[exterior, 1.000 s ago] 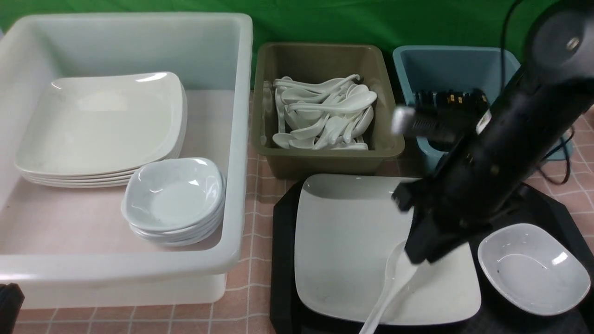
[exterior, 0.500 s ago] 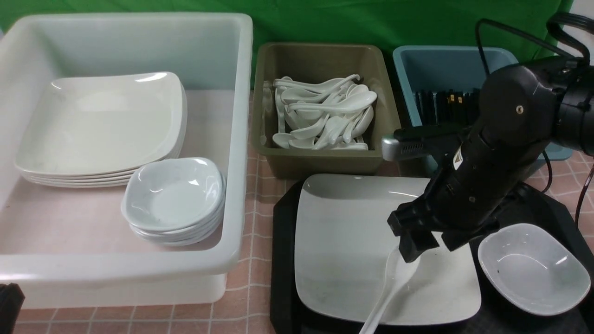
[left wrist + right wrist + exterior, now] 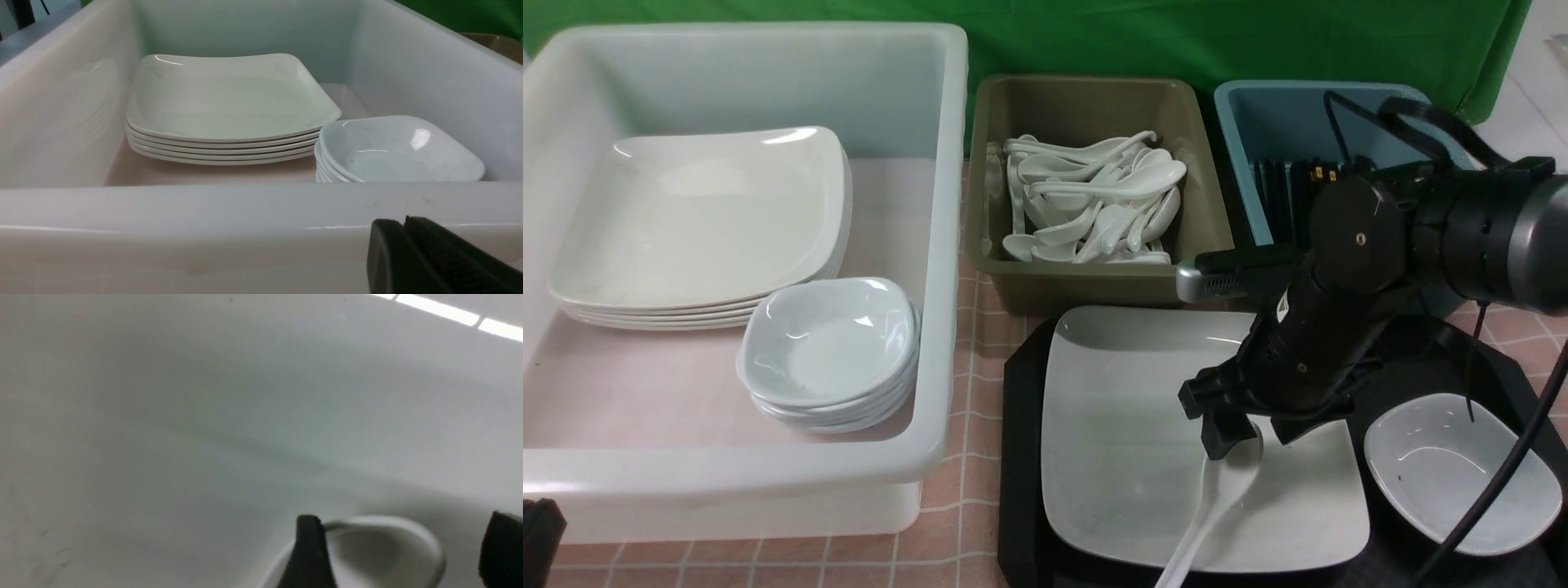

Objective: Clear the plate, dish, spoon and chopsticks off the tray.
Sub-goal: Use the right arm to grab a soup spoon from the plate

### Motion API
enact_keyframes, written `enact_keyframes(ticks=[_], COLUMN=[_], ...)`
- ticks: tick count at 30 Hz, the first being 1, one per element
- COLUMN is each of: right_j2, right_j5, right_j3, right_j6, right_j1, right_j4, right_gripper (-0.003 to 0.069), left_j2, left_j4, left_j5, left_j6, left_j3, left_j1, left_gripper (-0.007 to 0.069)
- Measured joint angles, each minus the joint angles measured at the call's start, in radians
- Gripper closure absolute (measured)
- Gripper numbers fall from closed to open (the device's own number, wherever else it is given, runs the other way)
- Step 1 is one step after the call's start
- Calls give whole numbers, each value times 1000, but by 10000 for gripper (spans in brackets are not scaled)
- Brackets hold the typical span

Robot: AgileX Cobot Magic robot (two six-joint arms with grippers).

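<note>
1. The right tool (image 3: pixel 1255 435) hangs low over the plate (image 3: pixel 1127 425) with its jaws spread wide. It holds nothing.
2. The spoon (image 3: pixel 1217 498) lies on the plate, and its bowl sits between the right tool's two fingers (image 3: pixel 1221 437). Its handle runs over the plate's near rim toward the robot.
3. In the right wrist view, one finger (image 3: pixel 308 551) stands right at the rim of the spoon (image 3: pixel 380 547). The other finger stands clear of the rim on the far side. Whether the near finger touches the spoon cannot be told.
4. The plate lies flat on the left part of the black tray (image 3: pixel 1021 457), and the tray rests on the pink checked counter (image 3: pixel 964 506).
5. The dish (image 3: pixel 1454 474) sits on the right part of the tray, just beside the plate, with a strip of tray showing between them. A black cable from the right arm crosses in front of the dish.
6. Black chopsticks (image 3: pixel 1286 196) with gold bands stand in the blue tub (image 3: pixel 1258 106) beyond the tray, partly hidden behind the right arm.
7. The olive tub (image 3: pixel 1094 286) beside the blue one holds a heap of spoons (image 3: pixel 1094 196).
8. The large white tub (image 3: pixel 935 245) on the left holds a stack of plates (image 3: pixel 703 220) and, nearer, a stack of dishes (image 3: pixel 829 343).
9. The left tool (image 3: pixel 404 228) is narrow, with its fingers pressed together and nothing between them. It sits low outside the white tub's near wall (image 3: pixel 204 212), well apart from the tray.
</note>
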Motion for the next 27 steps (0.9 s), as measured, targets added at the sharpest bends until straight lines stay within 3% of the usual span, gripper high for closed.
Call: enact_keyframes(ticks=[4,6,9,11,27], right_j2=[4,4,4,4,-96], right_j5=[0,0,0,0,87], right_j3=[0,0,0,0,-41], right_j6=[-3,-7,-8,-9,-21], right_j1=[0,0,0,0,0], right_j4=[0,0,0,7,6], right_gripper=[152,326,503,544,541], left_j2=[0,0,0,0,0], left_j4=[0,0,0,0,0], left_j5=[0,0,0,0,0], left_j6=[0,0,0,0,0], left_j3=[0,0,0,0,0], left_j1=[0,0,0,0,0], left_gripper=[604,604,604,604,604])
